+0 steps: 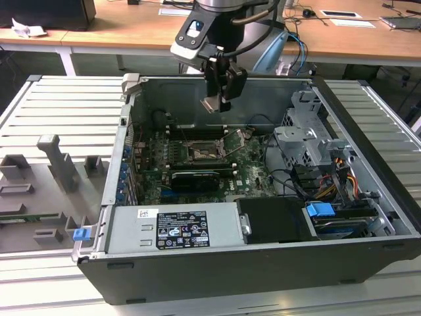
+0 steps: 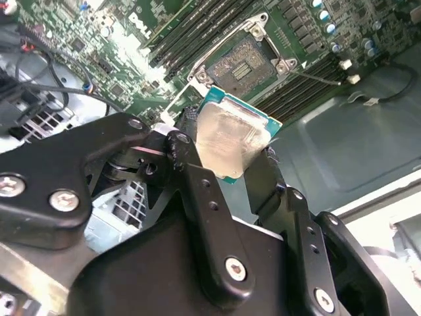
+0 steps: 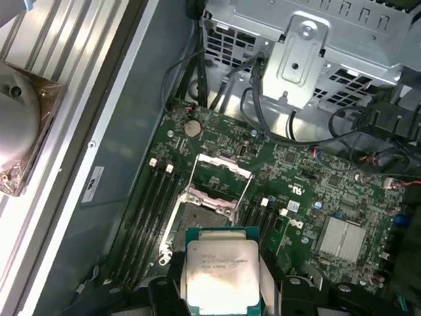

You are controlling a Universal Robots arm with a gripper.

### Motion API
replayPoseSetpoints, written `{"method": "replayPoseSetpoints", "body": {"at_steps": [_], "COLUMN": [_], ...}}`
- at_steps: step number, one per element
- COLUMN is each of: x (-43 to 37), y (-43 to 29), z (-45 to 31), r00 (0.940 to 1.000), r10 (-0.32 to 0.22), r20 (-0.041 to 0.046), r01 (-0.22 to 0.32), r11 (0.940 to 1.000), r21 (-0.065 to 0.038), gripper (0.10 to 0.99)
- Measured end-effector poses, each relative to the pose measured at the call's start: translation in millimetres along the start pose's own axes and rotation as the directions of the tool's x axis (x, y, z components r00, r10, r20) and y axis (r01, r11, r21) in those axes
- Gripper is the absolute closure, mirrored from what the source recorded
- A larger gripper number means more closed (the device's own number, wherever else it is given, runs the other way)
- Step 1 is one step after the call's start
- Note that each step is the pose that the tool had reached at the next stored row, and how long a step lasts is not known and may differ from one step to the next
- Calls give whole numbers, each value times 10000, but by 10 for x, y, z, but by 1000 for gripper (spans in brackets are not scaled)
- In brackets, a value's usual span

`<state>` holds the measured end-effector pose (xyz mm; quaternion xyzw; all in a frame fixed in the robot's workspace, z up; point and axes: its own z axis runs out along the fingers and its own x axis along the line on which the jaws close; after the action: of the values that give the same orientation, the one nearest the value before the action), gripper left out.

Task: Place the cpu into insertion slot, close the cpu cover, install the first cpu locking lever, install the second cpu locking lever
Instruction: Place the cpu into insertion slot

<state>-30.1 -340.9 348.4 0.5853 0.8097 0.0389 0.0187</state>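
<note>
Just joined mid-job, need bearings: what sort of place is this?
Probably a lab or workshop: an open computer case on a slatted metal bench, wooden desks behind, the gripper holding the cpu over it.

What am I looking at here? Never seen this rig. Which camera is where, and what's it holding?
This is a single robot arm working over an open computer case, which lies on a ridged metal table. The exterior view comes from a camera off the arm that takes in the whole scene. Both wrist views come from cameras riding on the arm, looking past the gripper into the case.

The gripper is shut on the cpu, a flat square chip with a silvery face, held above the green motherboard. Under it is the insertion slot, a square socket with no chip in it yet. Grey fixture blocks sit on the table at the exterior view's left.
</note>
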Motion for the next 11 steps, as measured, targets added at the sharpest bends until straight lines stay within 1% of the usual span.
{"method": "replayPoseSetpoints", "body": {"at_steps": [2, 4, 11], "x": [0, 0, 0], "y": [0, -1, -2], "z": [5, 10, 27], "r00": [9996, 9975, 9946], "r10": [289, 699, 1037], "r20": [24, 60, 93], "r01": [-289, -699, -1037], "r11": [9996, 9976, 9946], "r21": [-4, -11, -18], "gripper": [557, 557, 557]}}
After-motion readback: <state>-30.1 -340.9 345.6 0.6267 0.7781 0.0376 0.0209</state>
